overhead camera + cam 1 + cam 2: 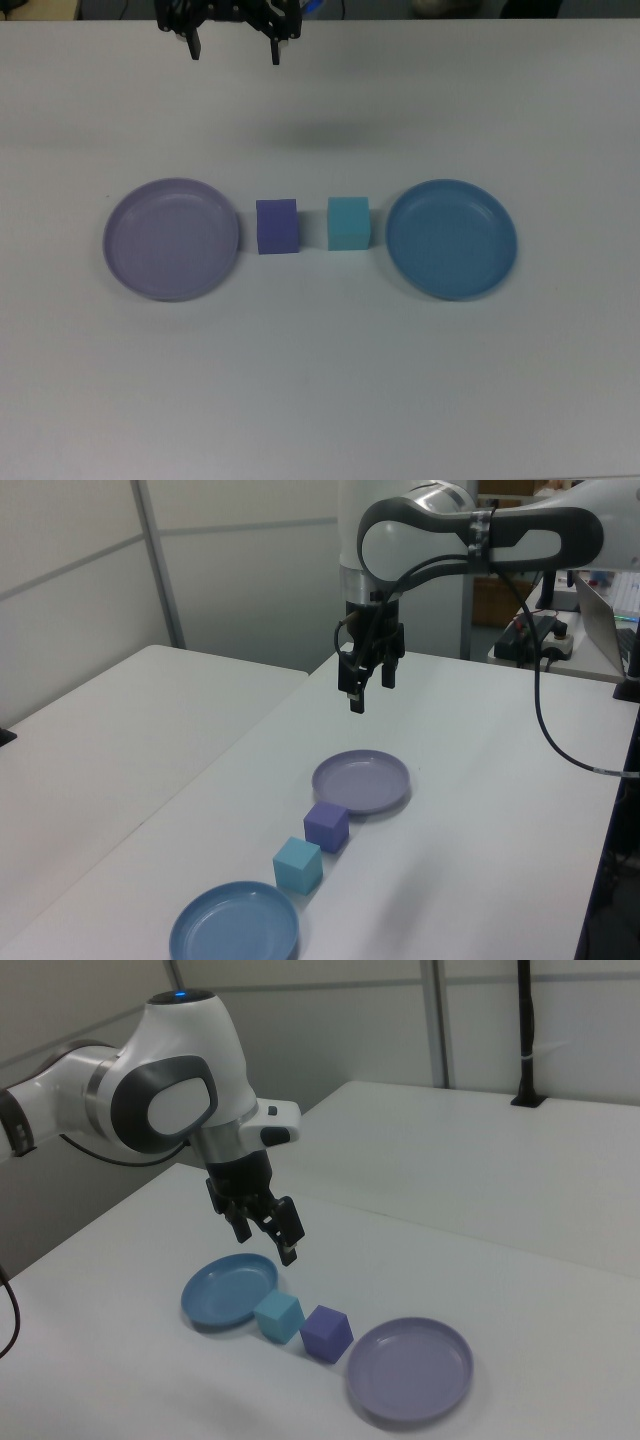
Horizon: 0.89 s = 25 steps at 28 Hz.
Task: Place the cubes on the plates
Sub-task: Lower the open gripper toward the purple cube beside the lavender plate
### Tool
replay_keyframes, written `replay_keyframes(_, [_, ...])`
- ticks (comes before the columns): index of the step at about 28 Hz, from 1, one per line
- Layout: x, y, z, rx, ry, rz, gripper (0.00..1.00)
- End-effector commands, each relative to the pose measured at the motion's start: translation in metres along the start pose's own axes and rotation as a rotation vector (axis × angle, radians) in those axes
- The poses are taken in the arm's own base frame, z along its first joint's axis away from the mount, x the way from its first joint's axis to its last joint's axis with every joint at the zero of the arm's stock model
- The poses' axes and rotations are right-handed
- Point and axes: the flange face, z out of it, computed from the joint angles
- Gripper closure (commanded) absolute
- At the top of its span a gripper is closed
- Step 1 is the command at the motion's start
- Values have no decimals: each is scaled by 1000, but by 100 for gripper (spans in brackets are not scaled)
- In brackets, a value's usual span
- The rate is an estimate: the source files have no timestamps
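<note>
Start pose: nothing placed yet, both plates bare.
Gripper (235, 47) spread wide, empty, top-centre of top view, prob. staged above the row. Purple cube (277, 226) and teal cube (348, 223) mid-frame between lavender plate (120, 245) and blue plate (505, 240), each by its likely target.

White rounded arm (170, 1080), grey joints, black pincer (265, 1237).

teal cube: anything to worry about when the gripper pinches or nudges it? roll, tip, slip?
The teal cube rests flat on one face on the table, so it should slide, not roll or tip. Its matte, foam-like look suggests it is light and may squash slightly under a pinch; slipping seems unlikely. The purple cube sits close beside it, apart, so a sideways nudge could bump it.
</note>
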Motion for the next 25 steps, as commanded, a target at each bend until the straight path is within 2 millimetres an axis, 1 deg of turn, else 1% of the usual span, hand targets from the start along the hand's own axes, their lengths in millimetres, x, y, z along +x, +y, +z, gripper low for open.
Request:
replay_keyframes(1, [8,0,12,23,-31,-20,0])
replay_keyframes(2, [10,1,17,23,-40,-19,0])
replay_keyframes(5, [15,0,23,27,-40,-19,0])
replay_keyframes(6, [22,1,30,29,-38,-18,0])
replay_keyframes(11, [39,-3,61,23,-46,-26,0])
replay_keyframes(12, [45,-3,75,23,-52,-27,0])
replay_keyframes(15, [56,-4,103,21,-70,-30,0])
replay_keyframes(16, [60,-8,113,18,-74,-36,0])
replay_keyframes(17, [66,-22,132,1,-75,-61,0])
replay_keyframes(18, [69,-26,141,-13,-76,-71,0])
replay_keyframes(21, [75,-28,165,-47,-87,-91,0])
replay_keyframes(22, [78,-34,183,-60,-105,-109,0])
replay_keyframes(25, [83,-43,203,-72,-108,-129,0])
